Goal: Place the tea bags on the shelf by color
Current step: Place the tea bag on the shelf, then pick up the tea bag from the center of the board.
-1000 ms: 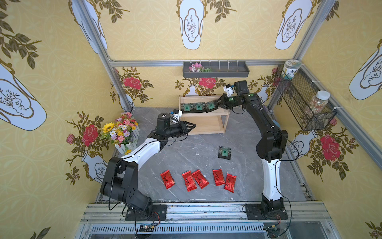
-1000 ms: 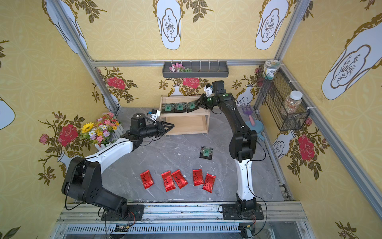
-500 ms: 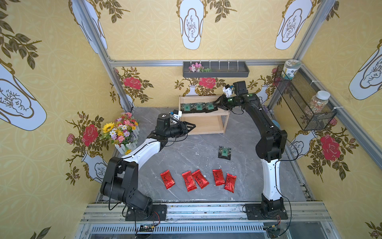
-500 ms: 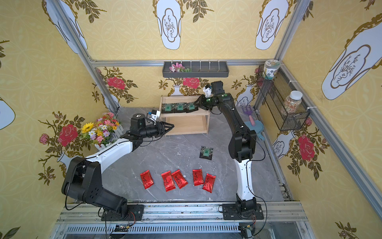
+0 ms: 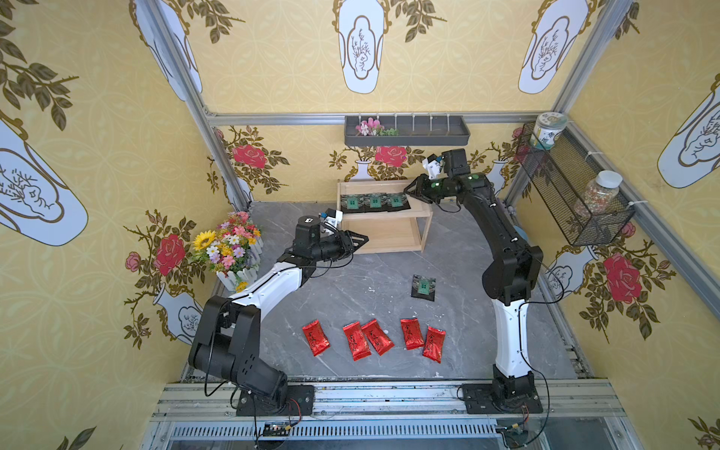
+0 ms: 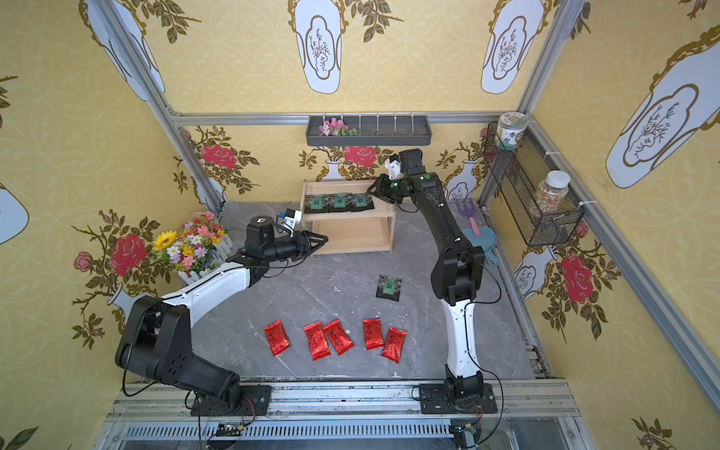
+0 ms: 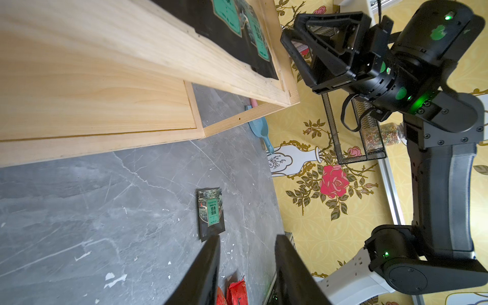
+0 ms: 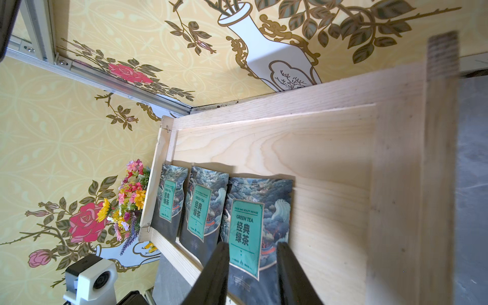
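Note:
The light wooden shelf stands against the back wall. Three black tea bags lie side by side on its top tier. My right gripper hovers open at that tier's right end, its fingers either side of the nearest sachet, which lies flat on the wood. A lone black sachet lies on the floor. Several red tea bags sit in a row near the front. My left gripper is open and empty by the lower tier's left front corner.
A flower pot stands at the left wall. A dark grey wall tray hangs above the shelf. A wire basket with jars hangs on the right wall. A blue scoop and a purple rake lie to the shelf's right.
My right gripper's jaws have parted, letting go of the third black sachet on the top tier. The left arm has not moved.

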Controlling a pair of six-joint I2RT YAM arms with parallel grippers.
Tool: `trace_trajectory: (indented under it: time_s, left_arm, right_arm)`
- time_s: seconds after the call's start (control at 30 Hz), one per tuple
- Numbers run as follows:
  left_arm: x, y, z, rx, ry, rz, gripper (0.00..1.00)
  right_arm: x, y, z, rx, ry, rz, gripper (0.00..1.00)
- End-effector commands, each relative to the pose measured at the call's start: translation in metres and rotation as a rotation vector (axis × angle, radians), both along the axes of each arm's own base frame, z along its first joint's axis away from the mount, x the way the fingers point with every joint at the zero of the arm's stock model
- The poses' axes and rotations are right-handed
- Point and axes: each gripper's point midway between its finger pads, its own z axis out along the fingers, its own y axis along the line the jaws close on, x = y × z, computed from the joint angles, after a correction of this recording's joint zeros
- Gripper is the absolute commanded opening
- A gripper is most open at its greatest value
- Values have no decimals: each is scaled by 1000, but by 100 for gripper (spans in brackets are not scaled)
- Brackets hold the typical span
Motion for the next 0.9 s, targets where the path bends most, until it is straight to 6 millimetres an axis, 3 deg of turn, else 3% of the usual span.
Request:
trace_trajectory:
  time_s: [0.0,0.17,0.43,0.67,0.87]
  left_arm:
    - [0,0,2,2,-27,9,40]
    - [-8,-7,-8,35,-22,31,39]
    - [-35,-53,-43,94,32,-54,39]
    - [-40,-93,-74,163,56,-137,41]
    - [-39,-123,-103,252,76,-179,43]
  right_arm:
    - [-8,2,18,-49,-58,-7,35]
    - [-38,6,33,-157,-132,-28,37]
    - [-113,-19,-2,-248,-138,-69,39]
    - [-169,-42,-80,-283,-9,-92,40]
    - [-188,-53,-151,-267,145,-106,40]
